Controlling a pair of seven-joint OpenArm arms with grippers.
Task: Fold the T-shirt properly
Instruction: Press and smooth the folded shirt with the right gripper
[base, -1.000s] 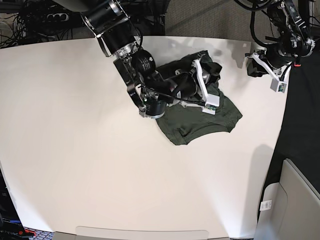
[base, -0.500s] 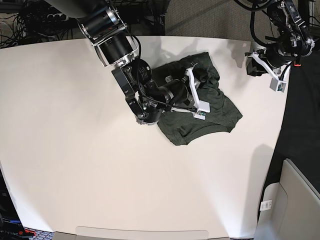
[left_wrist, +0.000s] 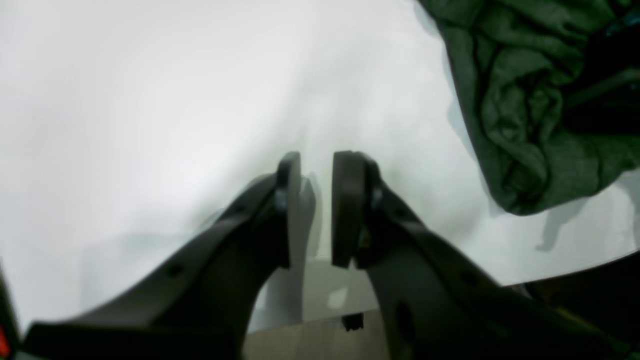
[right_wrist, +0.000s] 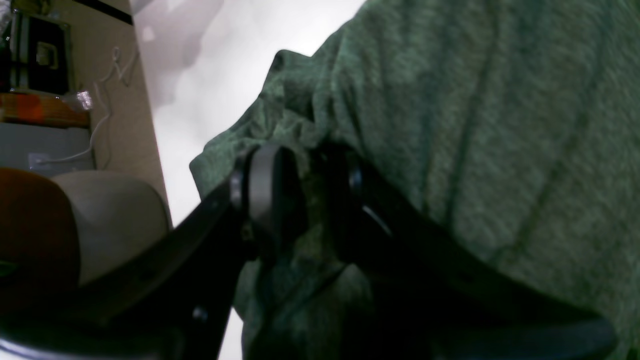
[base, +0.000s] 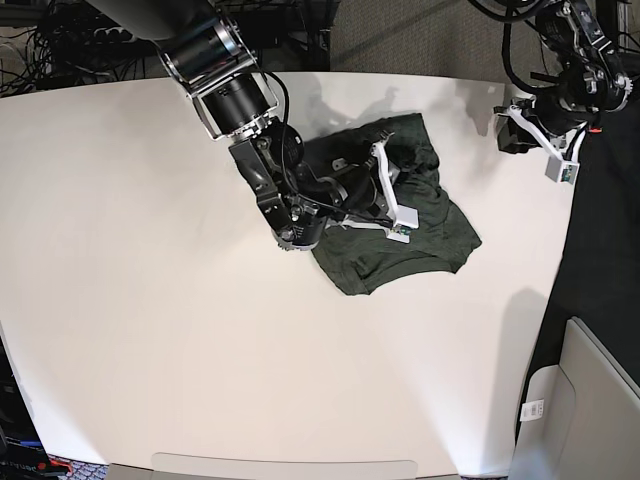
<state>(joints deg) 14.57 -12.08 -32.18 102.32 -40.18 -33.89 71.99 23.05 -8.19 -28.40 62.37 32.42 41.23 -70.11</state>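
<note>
I counted one T-shirt (base: 405, 235), bunched on the white table (base: 150, 300) toward its far right part, and two arms. My right gripper (right_wrist: 300, 195) pinched a fold of green fabric. My left gripper (left_wrist: 316, 207) hung over bare table with a narrow gap between its jaws, holding nothing. I could read no writing. The right arm hid part of the shirt.

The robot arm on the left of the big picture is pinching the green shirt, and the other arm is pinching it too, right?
Not quite. The right end effector does pinch the T-shirt, as the right wrist view shows. But the left end effector holds nothing: in the left wrist view only bare white table shows between its fingers, with the shirt off to one side.
</note>
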